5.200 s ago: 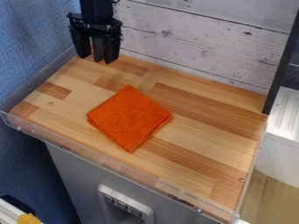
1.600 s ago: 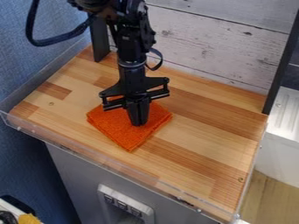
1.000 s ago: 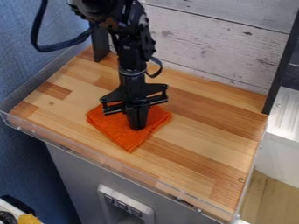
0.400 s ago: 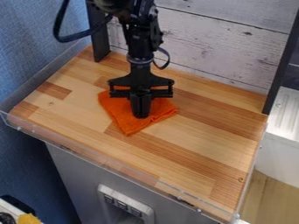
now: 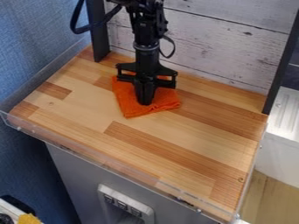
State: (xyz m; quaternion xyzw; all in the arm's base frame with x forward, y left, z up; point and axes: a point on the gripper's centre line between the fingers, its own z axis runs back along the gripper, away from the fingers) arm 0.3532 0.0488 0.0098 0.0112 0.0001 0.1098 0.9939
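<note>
Orange cloth (image 5: 130, 107) slid toward the wall (image 5: 216, 48) (slightly turned), fingers (image 5: 142, 94) closed on it

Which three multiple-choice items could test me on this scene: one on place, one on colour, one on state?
1. Where is the orange fabric cloth on the striped wooden worktop?
A) In its front right corner
B) Beneath the black metal-and-plastic gripper
C) Along its front edge

2. What colour is the planked wooden wall behind?
A) Whitish grey
B) Green
C) Red

3. How does the cloth lie?
A) Rolled into a tube
B) Hanging in mid-air
C) Spread on the worktop

Key:
1 B: the gripper's tip comes down over the cloth.
2 A: pale planks with darker knots rise behind the worktop.
3 C: it lies on the wood, its edges slightly uneven.
</note>
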